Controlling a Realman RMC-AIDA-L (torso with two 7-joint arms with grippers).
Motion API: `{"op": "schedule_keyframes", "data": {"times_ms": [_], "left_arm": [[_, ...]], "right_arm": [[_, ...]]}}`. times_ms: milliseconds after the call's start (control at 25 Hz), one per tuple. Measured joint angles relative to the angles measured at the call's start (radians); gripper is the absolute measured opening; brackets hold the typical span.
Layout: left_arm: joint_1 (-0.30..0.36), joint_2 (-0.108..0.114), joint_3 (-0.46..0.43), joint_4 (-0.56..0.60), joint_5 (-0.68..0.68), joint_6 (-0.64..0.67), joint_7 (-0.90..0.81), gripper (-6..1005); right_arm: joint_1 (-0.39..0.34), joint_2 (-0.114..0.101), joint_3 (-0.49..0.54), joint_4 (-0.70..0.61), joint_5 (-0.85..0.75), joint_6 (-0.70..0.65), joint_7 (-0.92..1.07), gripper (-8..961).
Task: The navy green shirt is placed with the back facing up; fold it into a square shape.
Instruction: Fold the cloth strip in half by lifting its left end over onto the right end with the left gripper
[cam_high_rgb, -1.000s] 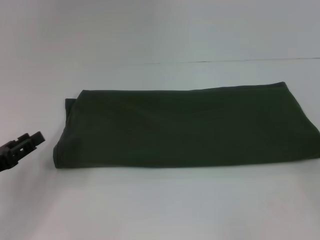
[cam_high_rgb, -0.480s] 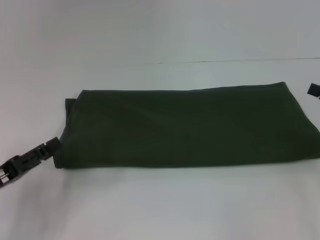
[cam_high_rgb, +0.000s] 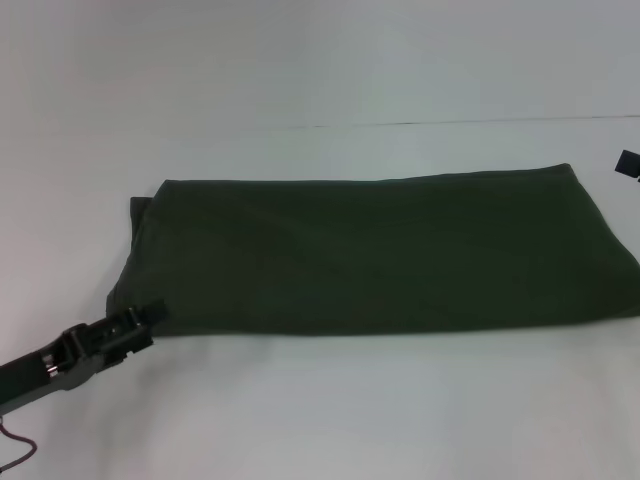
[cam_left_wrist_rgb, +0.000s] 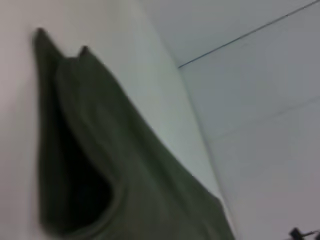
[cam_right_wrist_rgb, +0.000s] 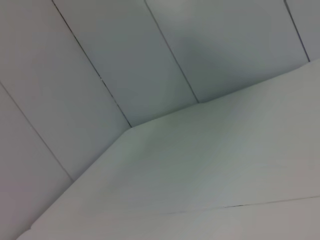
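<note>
The left gripper (cam_high_rgb: 143, 318) is brought in low at the near left corner of the navy green shirt (cam_high_rgb: 370, 255), its tips touching the cloth edge, presumably so that this end can be lifted and carried across. Whether its fingers are parted or closed on the fabric cannot be told. The shirt is spread just beyond those tips as a long flat band on the white table (cam_high_rgb: 330, 410), already narrowed but not yet squared. Far beyond its other end, only a dark sliver of the right gripper (cam_high_rgb: 629, 163) is seen, and its fingers cannot be judged. A second ago the left gripper was held well apart from the shirt; the right was absent.
</note>
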Motion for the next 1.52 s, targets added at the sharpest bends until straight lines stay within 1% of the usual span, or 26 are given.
{"op": "schedule_keyframes", "data": {"times_ms": [160, 360, 720, 1200, 1400, 1520], "left_arm": [[-0.015, 0.005, 0.03, 0.0, 0.009, -0.067, -0.036, 822], [-0.036, 0.012, 0.034, 0.0, 0.056, -0.112, -0.066, 823], [-0.044, 0.012, 0.05, -0.003, 0.077, -0.193, -0.085, 822], [-0.06, 0.015, 0.056, -0.005, 0.096, -0.219, -0.11, 821], [-0.076, 0.031, 0.056, -0.009, 0.114, -0.227, -0.127, 821], [-0.086, 0.036, 0.056, -0.006, 0.13, -0.223, -0.145, 821]], "right_arm": [[0.005, -0.001, 0.0, 0.0, 0.001, 0.0, 0.001, 924], [0.008, -0.003, 0.0, 0.0, 0.0, 0.001, 0.002, 923], [0.003, -0.009, 0.004, 0.0, 0.001, 0.001, 0.004, 923], [0.002, -0.012, 0.005, 0.0, 0.001, 0.001, 0.008, 923], [0.002, -0.014, 0.004, 0.0, 0.001, 0.001, 0.012, 923], [0.002, -0.015, 0.002, 0.0, 0.001, 0.001, 0.015, 923]]}}
